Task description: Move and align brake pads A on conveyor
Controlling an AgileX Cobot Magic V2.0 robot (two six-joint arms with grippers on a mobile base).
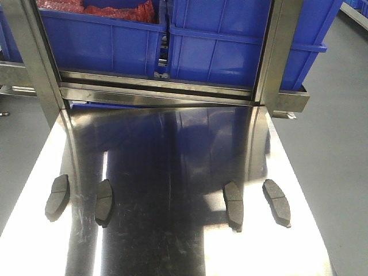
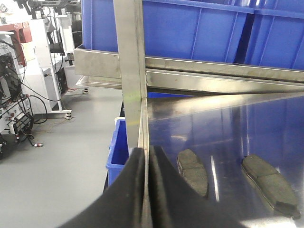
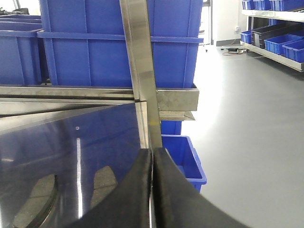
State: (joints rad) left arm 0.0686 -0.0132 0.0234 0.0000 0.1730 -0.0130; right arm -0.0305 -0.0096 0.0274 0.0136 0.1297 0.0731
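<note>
So the four brake pads A (image 1: 104, 202) sit on the steel table (image 1: 172, 144), one pair left, one pair right, probably so each arm takes its own, while the left gripper (image 2: 147, 151) and right gripper (image 3: 152, 152) are pinched closed on nothing, conveyor nowhere in view.

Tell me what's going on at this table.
Nothing is being handled at this moment. Four brake pads lie on the shiny steel table, two near its left edge and two near its right, none touching. The left gripper and right gripper are both shut and empty, short of the pads. No conveyor is in view.
</note>
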